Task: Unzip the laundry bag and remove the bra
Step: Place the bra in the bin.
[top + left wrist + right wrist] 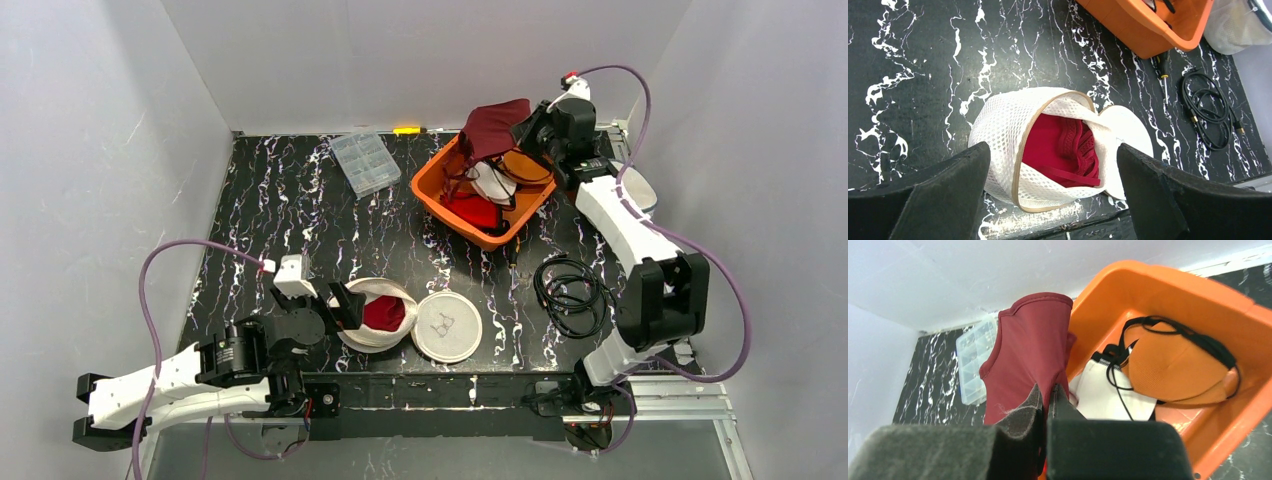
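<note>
Orange plastic bin [455, 222] beneath.
My raised right pincer [1048, 396] clamps maroon fabric bra [1030, 345]; left pincer [1054, 150] gapes over white mesh laundry bag [998, 125].

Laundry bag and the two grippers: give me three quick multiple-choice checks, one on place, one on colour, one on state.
1. Where is the laundry bag?
A. by the back wall
B. at the near edge, in front of the left gripper
C. on the cable

2. What colour is the bra in the bag?
A. blue
B. red
C. green

3. What is the right gripper doing?
A. shut on a maroon cloth at the bin
B. wide open over bare table
C. shut on the bag's zip

Answers:
1 B: the left wrist view looks down on the bag between its open jaws.
2 B: red shows through the bag's open mouth.
3 A: its jaws pinch the cloth beside the orange bin.
</note>
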### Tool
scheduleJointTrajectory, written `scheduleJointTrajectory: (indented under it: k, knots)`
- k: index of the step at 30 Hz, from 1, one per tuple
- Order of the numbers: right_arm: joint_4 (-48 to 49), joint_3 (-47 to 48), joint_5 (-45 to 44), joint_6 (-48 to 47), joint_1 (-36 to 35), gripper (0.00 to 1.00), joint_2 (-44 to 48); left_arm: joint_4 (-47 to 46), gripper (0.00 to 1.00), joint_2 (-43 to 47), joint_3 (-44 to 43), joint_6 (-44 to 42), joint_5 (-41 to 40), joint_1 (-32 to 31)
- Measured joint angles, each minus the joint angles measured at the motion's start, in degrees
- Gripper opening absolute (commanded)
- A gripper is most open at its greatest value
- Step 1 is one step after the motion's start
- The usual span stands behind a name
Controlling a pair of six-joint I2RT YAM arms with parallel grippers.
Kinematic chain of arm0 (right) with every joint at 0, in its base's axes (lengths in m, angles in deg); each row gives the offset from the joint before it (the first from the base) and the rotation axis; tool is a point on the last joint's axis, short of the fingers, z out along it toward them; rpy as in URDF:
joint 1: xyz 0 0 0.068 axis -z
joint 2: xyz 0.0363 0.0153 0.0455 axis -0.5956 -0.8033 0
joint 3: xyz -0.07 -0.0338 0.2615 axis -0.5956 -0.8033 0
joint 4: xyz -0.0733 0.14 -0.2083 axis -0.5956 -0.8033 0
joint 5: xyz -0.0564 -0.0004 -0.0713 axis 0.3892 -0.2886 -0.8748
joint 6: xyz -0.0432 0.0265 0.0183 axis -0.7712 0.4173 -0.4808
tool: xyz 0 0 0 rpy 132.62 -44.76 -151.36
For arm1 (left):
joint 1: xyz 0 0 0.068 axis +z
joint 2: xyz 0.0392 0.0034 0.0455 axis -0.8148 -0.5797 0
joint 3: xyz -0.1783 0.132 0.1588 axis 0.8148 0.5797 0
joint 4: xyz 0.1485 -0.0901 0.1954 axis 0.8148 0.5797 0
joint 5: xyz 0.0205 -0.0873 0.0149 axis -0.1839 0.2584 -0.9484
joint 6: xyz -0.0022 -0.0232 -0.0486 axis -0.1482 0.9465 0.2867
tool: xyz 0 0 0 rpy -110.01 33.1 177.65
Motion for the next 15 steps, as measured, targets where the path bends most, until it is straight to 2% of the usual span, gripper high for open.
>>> scheduleJointTrajectory:
  k: [8,15]
  knots:
    - [4.94,-2.05,6.95,0.02,0.76,0.01,-4.17,0.31,0.95,0.44,2.38,2.56,-0.37,0.0]
    - [7.17,-5.81,7.52,-0.76,3.74,0.01,-9.57,1.38,0.95,0.39,2.67,4.31,-0.39,0.0]
